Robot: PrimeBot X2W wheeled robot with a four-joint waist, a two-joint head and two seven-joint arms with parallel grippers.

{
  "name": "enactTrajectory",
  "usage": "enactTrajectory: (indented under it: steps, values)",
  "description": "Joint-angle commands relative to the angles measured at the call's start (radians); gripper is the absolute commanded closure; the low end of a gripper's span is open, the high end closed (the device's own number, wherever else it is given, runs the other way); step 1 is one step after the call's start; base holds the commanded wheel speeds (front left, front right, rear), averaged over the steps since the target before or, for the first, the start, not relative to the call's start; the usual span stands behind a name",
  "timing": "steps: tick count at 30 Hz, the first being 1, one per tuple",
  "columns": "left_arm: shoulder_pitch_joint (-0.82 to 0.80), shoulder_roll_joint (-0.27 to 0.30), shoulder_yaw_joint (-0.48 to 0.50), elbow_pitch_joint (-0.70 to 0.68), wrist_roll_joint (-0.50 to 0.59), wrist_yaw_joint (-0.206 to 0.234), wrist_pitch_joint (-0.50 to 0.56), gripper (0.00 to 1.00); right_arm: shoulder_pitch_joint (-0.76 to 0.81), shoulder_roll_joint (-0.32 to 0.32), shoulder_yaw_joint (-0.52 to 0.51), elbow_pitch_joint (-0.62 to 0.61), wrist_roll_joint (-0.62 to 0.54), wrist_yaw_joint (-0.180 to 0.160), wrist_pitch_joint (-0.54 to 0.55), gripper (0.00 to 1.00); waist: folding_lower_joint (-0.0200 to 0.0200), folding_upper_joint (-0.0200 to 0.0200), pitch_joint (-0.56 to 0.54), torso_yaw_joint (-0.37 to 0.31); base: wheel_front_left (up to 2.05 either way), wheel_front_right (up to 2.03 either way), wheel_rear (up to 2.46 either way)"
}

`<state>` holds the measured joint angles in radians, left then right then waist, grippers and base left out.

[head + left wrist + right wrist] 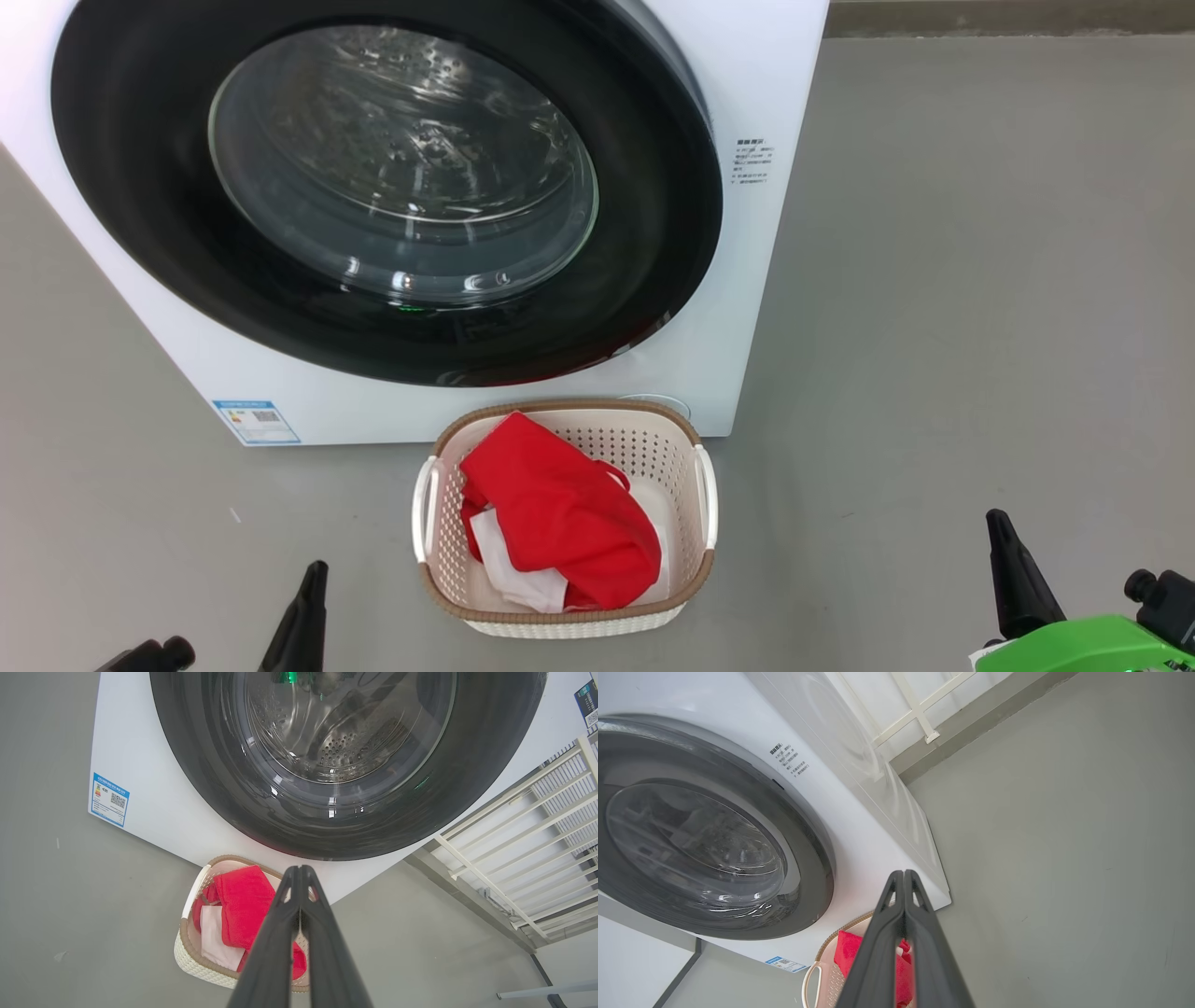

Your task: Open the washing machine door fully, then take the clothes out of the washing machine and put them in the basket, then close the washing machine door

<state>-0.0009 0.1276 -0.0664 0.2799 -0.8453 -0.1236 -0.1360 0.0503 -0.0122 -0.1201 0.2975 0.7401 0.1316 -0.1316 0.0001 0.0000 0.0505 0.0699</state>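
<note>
The white washing machine [766,56] stands on the floor with its black-rimmed round door [140,215] shut flat against the front; the steel drum shows through the glass. In front of it sits the cream basket [705,523] holding the red and white clothes [551,513]. My left gripper [316,571] is at the lower left, shut and empty, left of the basket. My right gripper [997,519] is at the lower right, shut and empty. In the left wrist view the shut fingers [299,870] point over the basket [187,952]. In the right wrist view the closed fingers [903,875] point at the machine's lower corner.
Grey floor [980,280] spreads to the right of the machine. A blue label sticker [255,421] sits on the machine's lower left. A white railing [528,849] stands beside the machine in the left wrist view. A green part [1074,649] of my right arm is at the bottom right.
</note>
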Motion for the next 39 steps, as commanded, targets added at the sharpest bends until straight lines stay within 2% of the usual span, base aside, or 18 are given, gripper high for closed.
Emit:
enactTrajectory:
  steps: [1, 39]
  values:
    - [-0.035, 0.008, 0.026, -0.025, -0.027, -0.002, 0.006, 1.00, -0.049, -0.017, 0.003, -0.029, 0.029, 0.000, 0.007, 1.00, -0.0001, 0.0000, -0.001, -0.001, 0.00, 0.00, 0.00]
    - [-0.067, -0.024, 0.087, -0.030, -0.372, -0.005, 0.110, 1.00, -0.099, -0.026, 0.005, -0.040, 0.414, -0.001, 0.116, 1.00, -0.0001, 0.0000, -0.022, -0.033, 0.00, 0.00, 0.00]
